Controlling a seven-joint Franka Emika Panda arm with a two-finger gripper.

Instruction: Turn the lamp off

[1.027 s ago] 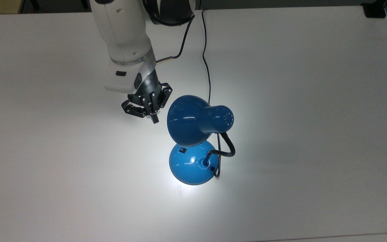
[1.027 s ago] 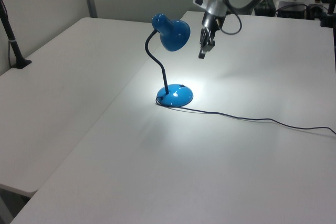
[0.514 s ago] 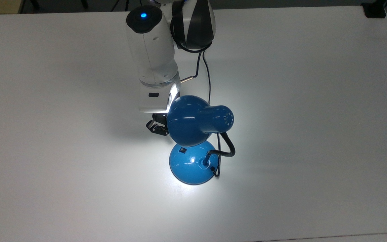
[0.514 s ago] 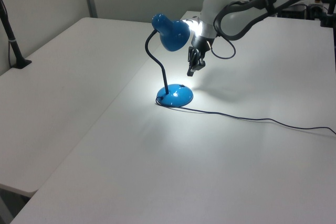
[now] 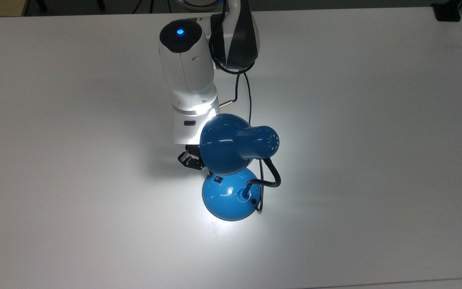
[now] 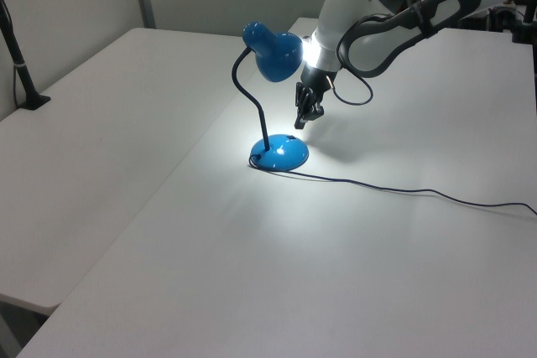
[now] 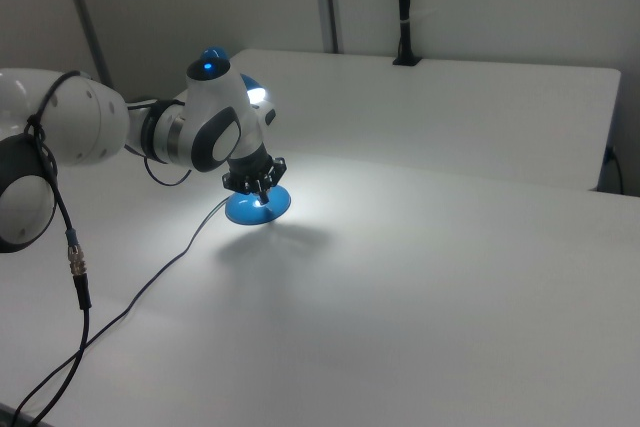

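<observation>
The blue lamp is lit and throws a bright pool on the white table. Its bell shade (image 5: 223, 144) hangs over the domed base (image 5: 229, 198), joined by a black gooseneck (image 5: 273, 176). The small black switch (image 5: 217, 179) sits on the base's edge under the shade's rim. My gripper (image 6: 299, 121) is shut and points down, just above and beside the base (image 6: 281, 153), holding nothing. In the top view the shade covers most of the gripper (image 5: 191, 160). In the right view the gripper (image 7: 264, 193) hovers over the base (image 7: 258, 209).
The lamp's thin cord (image 5: 248, 92) runs from the base past my arm toward the table's far edge, and trails across the table in the left view (image 6: 403, 190). A black clamp post (image 6: 21, 64) stands at the table's edge. A black object (image 5: 447, 12) sits at one corner.
My arm has swung toward the lamp and come down. The shut gripper has gone from beside the shade to under its rim, close above the base. The lamp stays lit and unmoved.
</observation>
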